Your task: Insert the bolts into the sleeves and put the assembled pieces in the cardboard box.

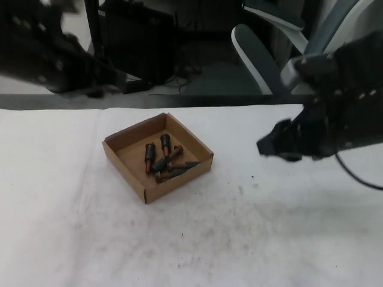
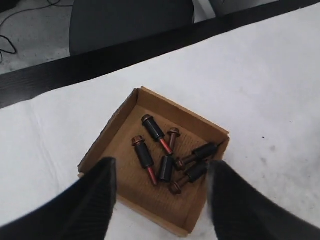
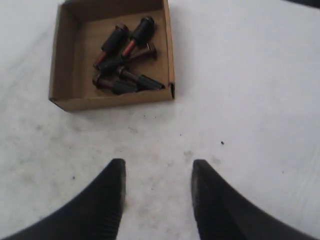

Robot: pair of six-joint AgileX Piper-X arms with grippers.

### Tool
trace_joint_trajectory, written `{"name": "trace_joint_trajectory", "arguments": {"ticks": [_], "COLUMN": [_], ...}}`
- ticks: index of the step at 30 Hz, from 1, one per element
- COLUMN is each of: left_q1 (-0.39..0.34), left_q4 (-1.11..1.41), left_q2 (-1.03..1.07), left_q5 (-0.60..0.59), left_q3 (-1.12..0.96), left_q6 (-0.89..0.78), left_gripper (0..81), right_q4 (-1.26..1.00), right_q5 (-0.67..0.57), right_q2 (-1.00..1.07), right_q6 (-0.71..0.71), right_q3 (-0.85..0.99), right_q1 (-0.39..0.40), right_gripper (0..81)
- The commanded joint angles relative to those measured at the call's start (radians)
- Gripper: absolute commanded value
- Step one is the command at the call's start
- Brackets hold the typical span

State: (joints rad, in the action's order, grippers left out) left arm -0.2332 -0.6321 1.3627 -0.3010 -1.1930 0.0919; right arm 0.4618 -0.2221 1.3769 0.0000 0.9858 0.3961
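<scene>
The cardboard box (image 1: 127, 161) sits on the white cloth, left of centre. Inside it lie several copper bolts in black sleeves (image 1: 165, 159), heaped together. The left wrist view looks down on the box (image 2: 115, 131) and its assembled bolts (image 2: 161, 155), and my left gripper (image 2: 161, 192) hangs open above the box with nothing between its fingers. My right gripper (image 3: 158, 192) is open and empty over bare cloth, a short way from the box (image 3: 60, 75) and the bolts (image 3: 122, 57). In the high view the right arm (image 1: 317, 134) hovers right of the box, the left arm (image 1: 48, 54) at the far left.
White cloth (image 1: 239, 239) covers the bench, with faint dark specks. A dark bench edge (image 1: 179, 100) runs behind it, with chairs (image 1: 263, 54) beyond. Open cloth lies in front of and to the right of the box.
</scene>
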Motion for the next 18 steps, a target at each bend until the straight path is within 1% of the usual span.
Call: {"name": "trace_joint_trajectory", "arguments": {"ticks": [1,6,10,12,15,18], "left_q1": [-0.008,-0.043,-0.1,-0.137,-0.175,-0.188], "left_q4": [-0.064,-0.216,-0.323,-0.369,-0.448,-0.553], "left_q2": [-0.061,-0.205,-0.343,-0.429,-0.538,-0.623], "left_q5": [0.008,0.025,0.047,0.108,0.242,0.337], "left_q3": [-0.007,-0.007,-0.007,-0.007,-0.007,-0.004], "left_q6": [0.006,0.006,-0.011,-0.01,-0.025,-0.025], "left_gripper": [50.6,50.6,50.6,50.6,50.6,50.6], "right_q4": [-0.053,-0.073,-0.008,0.053,0.188,0.361], "right_q5": [-0.008,-0.008,-0.006,0.039,0.144,0.192], "right_q2": [-0.08,-0.203,-0.326,-0.384,-0.468,-0.538], "right_q6": [-0.006,0.006,0.026,0.023,0.017,0.019], "right_q3": [0.002,0.002,0.002,0.002,0.002,0.002], "right_q1": [-0.004,-0.004,-0.004,0.001,0.002,0.007], "right_gripper": [40.2,40.2,40.2,40.2,40.2,40.2]}}
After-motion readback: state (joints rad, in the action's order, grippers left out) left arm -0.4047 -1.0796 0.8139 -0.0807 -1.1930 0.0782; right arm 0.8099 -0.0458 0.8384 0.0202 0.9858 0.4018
